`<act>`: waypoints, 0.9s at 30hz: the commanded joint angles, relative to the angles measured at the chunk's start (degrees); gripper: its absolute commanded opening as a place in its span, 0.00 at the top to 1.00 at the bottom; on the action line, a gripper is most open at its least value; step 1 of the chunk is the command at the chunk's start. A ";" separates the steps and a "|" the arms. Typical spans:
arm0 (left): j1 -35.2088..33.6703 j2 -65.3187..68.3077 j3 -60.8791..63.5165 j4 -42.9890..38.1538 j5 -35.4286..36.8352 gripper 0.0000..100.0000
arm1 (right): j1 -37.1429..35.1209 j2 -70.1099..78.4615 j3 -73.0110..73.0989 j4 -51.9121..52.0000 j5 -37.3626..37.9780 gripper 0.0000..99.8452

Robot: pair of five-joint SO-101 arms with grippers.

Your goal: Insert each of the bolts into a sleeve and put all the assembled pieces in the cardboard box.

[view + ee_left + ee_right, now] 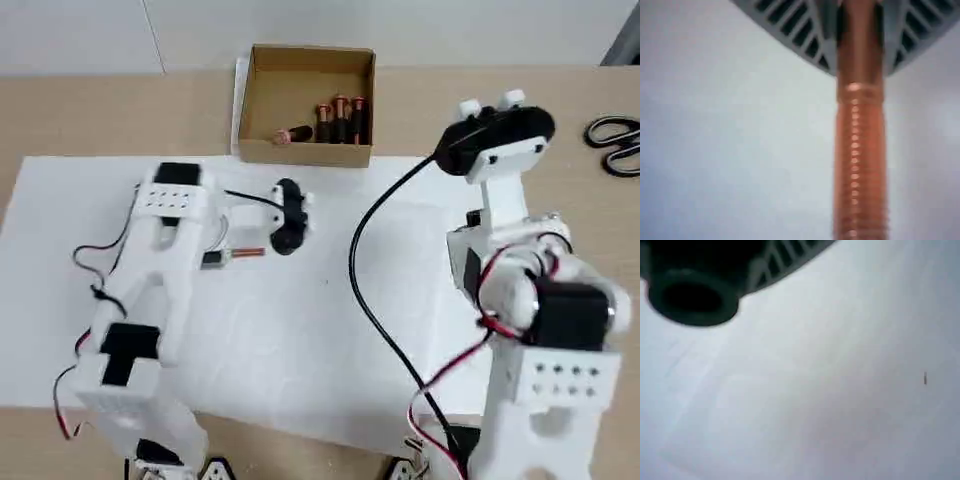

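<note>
Copper bolt (860, 150) sticks out of the left gripper (214, 258), whose jaws are pressed onto its plain end, with the threaded part pointing away. From above, it sits left of centre over the white paper sheet (300, 340). The right gripper (735, 260) pinches a black sleeve (692, 302), open end showing, above the paper. A cardboard box (300, 150) lies at upper centre with four assembled pieces (340, 120) inside. Scissors (615, 140) lie at the upper right edge.

A pale wooden table (90, 110) carries a big white sheet of paper (300, 330) spread across its middle. At the far edge sits the open cardboard box (305, 152), its near wall overlapping the sheet. Black-handled scissors (612, 140) lie on bare wood, far right.
</note>
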 commanded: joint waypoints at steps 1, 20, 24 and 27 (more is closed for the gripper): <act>1.23 2.64 -8.84 -1.76 -14.24 0.99 | 0.48 -2.86 -2.81 0.40 0.35 1.00; 3.16 12.84 -35.12 2.02 27.69 0.90 | 0.40 -3.03 -2.81 0.48 0.35 1.00; 3.60 13.19 -44.79 11.43 55.91 0.89 | 0.22 -3.03 -2.81 0.48 0.26 1.00; 5.27 13.27 -48.92 18.29 75.25 0.89 | 0.13 -3.03 -2.81 0.48 0.26 1.00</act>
